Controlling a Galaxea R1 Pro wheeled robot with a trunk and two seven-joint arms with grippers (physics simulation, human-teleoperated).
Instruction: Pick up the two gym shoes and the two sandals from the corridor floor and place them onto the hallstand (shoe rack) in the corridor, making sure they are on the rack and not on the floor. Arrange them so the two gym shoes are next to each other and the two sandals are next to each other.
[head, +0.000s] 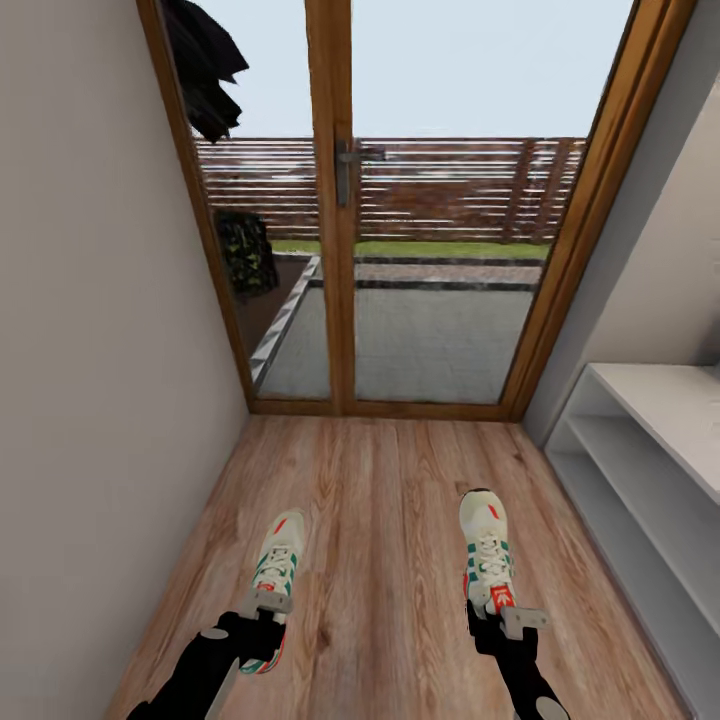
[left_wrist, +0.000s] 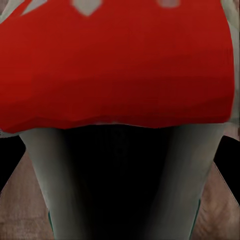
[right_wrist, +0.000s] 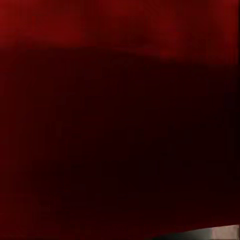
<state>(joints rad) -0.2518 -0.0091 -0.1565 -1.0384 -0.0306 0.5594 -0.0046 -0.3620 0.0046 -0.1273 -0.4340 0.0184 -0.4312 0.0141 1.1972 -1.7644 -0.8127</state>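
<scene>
Cream-white with green stripes, the two gym shoes are well apart over the wood-plank corridor floor (head: 390, 480), toes pointing toward the glazed door (head: 400, 200), and my left gripper is at the left gym shoe (head: 276, 570) while my right gripper (head: 503, 618) is at the right gym shoe (head: 486, 545), by its tongue. The red tongue (left_wrist: 115, 65) is pressing close against my left wrist camera and dark red is covering my right one, so I cannot tell whether either pair of jaws is clamped or spread. The pale hallstand (head: 650, 470) is standing along the wall to my right.

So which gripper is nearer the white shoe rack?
Right. The right gripper, at the right gym shoe, sits closer to the shoe rack; the left gripper is across the corridor by the wall.
</scene>
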